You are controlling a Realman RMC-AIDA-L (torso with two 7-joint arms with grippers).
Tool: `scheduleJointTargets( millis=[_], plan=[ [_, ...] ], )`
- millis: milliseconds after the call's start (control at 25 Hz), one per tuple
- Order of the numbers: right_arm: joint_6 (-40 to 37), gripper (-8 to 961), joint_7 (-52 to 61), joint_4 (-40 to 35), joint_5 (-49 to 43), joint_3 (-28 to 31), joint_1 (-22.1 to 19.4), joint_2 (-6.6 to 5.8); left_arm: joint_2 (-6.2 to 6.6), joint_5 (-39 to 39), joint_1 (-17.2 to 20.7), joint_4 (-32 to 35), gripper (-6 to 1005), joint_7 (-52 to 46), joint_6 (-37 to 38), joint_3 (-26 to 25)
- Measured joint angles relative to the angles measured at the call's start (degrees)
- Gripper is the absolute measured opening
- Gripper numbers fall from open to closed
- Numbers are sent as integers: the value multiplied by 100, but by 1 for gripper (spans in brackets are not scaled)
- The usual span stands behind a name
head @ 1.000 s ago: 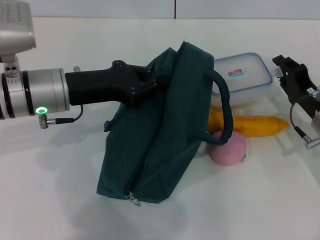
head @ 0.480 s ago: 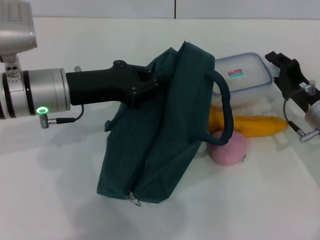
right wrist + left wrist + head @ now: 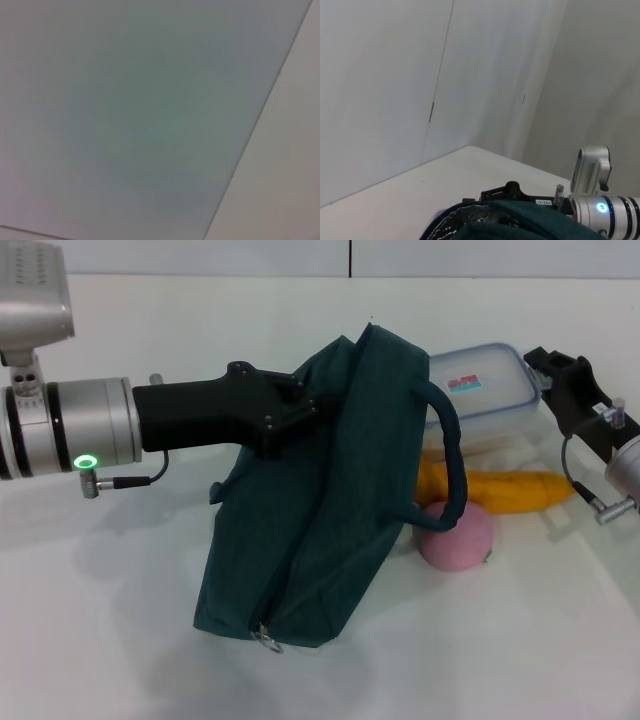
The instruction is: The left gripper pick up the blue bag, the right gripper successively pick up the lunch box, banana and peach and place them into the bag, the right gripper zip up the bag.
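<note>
The left pincer (image 3: 300, 405) is clamped on the upper edge of the blue bag (image 3: 320, 510), which sags limp onto the worktop (image 3: 120, 630). The right pincer (image 3: 545, 365) (finger state cannot be told) hovers at the lunch box (image 3: 480, 400): rigid, smooth, probably light; grasp across its rim.

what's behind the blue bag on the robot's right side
Past the blue bag lie the lunch box, the banana and the peach. The bag covers the near ends of the banana and lunch box. The right gripper is at the lunch box's corner.
</note>
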Motion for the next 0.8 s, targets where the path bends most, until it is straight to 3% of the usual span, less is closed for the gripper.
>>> scheduleJointTargets(
  millis=[160, 280, 480, 800],
  plan=[
    [-217, 250, -149, -16, -4, -6, -46, 0, 0, -1, 25, 0, 112, 75, -3, 0],
    [-304, 159, -274, -5, -4, 13, -72, 0, 0, -2, 34, 1, 112, 80, -8, 0],
    [-311, 95, -467, 17, 25, 14, -84, 0, 0, -28, 49, 3, 112, 81, -9, 0],
    [-534, 110, -595, -152, -2, -64, -164, 0, -14, -350, 101, -199, 112, 106, -9, -59]
  ],
)
